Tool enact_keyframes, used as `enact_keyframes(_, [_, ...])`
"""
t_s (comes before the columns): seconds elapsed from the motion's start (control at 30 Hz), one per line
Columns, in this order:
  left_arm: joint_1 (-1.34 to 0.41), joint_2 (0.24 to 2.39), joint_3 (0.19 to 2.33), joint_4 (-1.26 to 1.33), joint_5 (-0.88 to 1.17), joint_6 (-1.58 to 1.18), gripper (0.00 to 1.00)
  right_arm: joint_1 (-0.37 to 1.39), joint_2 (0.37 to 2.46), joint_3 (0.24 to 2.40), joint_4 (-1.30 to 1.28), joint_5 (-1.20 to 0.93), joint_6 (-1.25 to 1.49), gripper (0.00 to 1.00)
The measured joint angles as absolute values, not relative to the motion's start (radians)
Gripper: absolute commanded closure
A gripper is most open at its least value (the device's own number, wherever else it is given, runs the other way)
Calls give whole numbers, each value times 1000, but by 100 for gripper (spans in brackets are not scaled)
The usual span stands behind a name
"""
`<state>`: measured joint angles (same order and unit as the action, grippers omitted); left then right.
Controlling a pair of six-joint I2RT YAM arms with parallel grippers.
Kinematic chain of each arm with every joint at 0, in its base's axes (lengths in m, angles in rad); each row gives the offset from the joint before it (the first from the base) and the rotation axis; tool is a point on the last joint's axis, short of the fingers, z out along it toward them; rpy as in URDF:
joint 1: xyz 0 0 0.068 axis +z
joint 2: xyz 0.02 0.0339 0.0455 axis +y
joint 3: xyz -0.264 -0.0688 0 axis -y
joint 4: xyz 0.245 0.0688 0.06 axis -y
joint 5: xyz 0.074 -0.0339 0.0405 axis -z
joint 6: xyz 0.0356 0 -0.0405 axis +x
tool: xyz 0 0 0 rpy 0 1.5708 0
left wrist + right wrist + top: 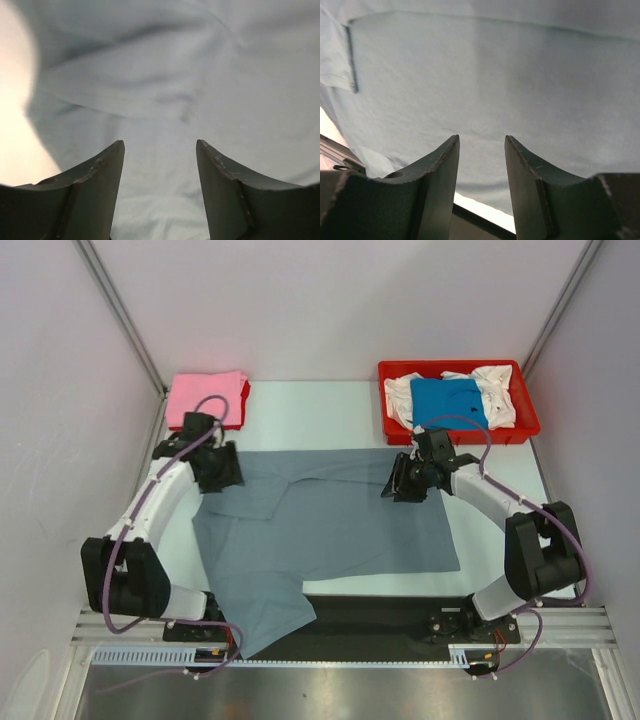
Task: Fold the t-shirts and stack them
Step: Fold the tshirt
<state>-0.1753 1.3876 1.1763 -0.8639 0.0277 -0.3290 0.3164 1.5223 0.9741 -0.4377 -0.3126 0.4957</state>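
Left pincer (160,145) stands spread and empty over the far left corner of the slate grey t-shirt (330,530). The right pincer (481,137), jaws parted more narrowly, holds nothing above the far right edge. Cloth lies directly beneath both and stretches between them; the fingertips do not touch it. Beyond the left one sits the pink t-shirt (205,398). The far side is already folded over and let go. Next, both should leave it and go on to fold the near side.
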Motion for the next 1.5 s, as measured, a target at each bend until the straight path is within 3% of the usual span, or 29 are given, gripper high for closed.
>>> enact_keyframes(0.23, [191, 1391, 962, -703, 121, -349, 42, 327, 1544, 1016, -381, -370, 507, 52])
enact_keyframes(0.4, [329, 1342, 810, -572, 246, -427, 36, 429, 1725, 1043, -88, -505, 684, 51])
enact_keyframes(0.53, [348, 1327, 778, -493, 316, -456, 39, 553, 1944, 1151, 72, -550, 825, 52])
enact_keyframes(0.73, [364, 1378, 782, -423, 326, -436, 43, 695, 2103, 1288, 185, -519, 988, 55])
enact_keyframes(1.03, [420, 1381, 781, -362, 326, -426, 43, 857, 2169, 1348, 231, -388, 1154, 58])
enact_keyframes(1.5, [420, 1381, 767, -327, 370, -426, 42, 880, 2209, 1364, 203, -320, 1205, 61])
